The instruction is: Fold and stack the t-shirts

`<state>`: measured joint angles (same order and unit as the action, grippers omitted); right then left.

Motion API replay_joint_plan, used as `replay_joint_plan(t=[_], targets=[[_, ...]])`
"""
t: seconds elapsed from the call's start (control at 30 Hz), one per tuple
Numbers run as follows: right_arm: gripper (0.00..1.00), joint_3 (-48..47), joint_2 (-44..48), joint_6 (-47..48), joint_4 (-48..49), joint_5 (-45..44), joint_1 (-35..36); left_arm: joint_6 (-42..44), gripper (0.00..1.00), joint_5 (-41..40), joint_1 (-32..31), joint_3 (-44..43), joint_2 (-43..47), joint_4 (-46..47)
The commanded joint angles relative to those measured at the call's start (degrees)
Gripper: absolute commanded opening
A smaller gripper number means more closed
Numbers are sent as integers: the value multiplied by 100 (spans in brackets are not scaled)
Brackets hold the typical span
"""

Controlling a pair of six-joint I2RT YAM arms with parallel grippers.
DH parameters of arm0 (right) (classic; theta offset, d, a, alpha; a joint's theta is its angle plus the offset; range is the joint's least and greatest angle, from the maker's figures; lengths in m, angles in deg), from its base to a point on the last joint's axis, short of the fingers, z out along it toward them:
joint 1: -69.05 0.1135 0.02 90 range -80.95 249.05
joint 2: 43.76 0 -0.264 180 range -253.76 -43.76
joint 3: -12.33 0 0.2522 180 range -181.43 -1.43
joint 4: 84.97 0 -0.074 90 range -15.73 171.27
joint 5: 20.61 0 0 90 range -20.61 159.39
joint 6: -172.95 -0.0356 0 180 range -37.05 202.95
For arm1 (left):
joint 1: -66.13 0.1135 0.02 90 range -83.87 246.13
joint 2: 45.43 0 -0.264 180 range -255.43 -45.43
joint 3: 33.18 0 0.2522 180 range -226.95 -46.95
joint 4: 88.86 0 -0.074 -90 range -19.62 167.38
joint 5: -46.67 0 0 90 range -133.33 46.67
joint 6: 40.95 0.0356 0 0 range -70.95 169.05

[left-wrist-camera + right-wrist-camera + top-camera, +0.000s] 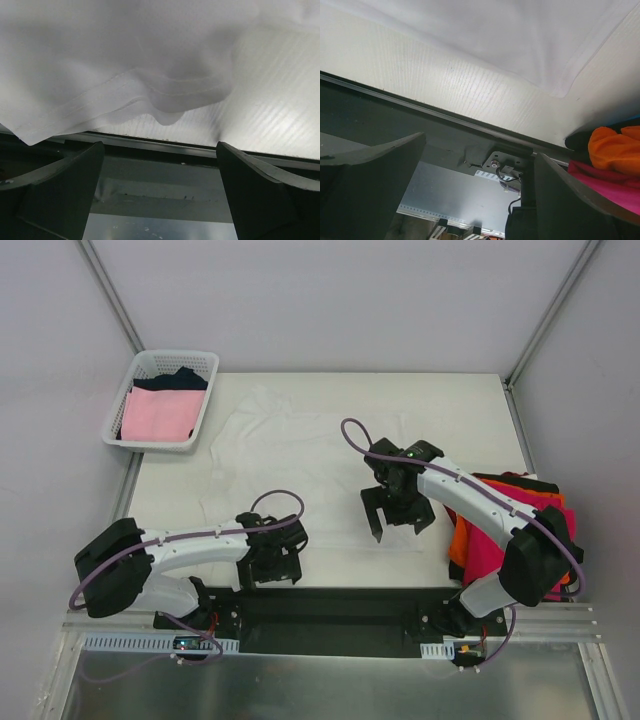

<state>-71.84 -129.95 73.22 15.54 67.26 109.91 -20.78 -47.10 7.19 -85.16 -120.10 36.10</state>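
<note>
A white t-shirt [300, 440] lies spread flat across the middle of the table. In the left wrist view its hemmed edge [115, 95] hangs rumpled just beyond my fingers. My left gripper [268, 575] [160, 192] stands open at the shirt's near left edge with nothing between its fingers. My right gripper [400, 525] [480, 187] is open above the shirt's near right edge, holding nothing. The shirt's near right corner [560, 55] shows in the right wrist view. Folded orange [460, 540] [615, 147], magenta-red [500, 540] [615, 185] and black [520, 482] t-shirts are piled at the right.
A white lattice basket [175, 354] stands at the far left corner, holding a pale pink t-shirt [158, 415] and a dark one [180, 380]. The table's near edge and a black rail [160, 150] run just under both grippers. Grey walls close in the back and sides.
</note>
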Motion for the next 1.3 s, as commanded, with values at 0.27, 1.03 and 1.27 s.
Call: replay_joint_plan(t=[0.27, 1.03, 1.27], targets=[[96, 177, 296, 139, -141, -103, 10, -822, 88, -343, -74, 157, -460, -354], [96, 238, 314, 156, -71, -103, 10, -339, 88, -1047, 58, -452, -443, -1163], [96, 195, 252, 174, -53, -16, 18, -532, 75, -801, 154, 235, 216, -997]])
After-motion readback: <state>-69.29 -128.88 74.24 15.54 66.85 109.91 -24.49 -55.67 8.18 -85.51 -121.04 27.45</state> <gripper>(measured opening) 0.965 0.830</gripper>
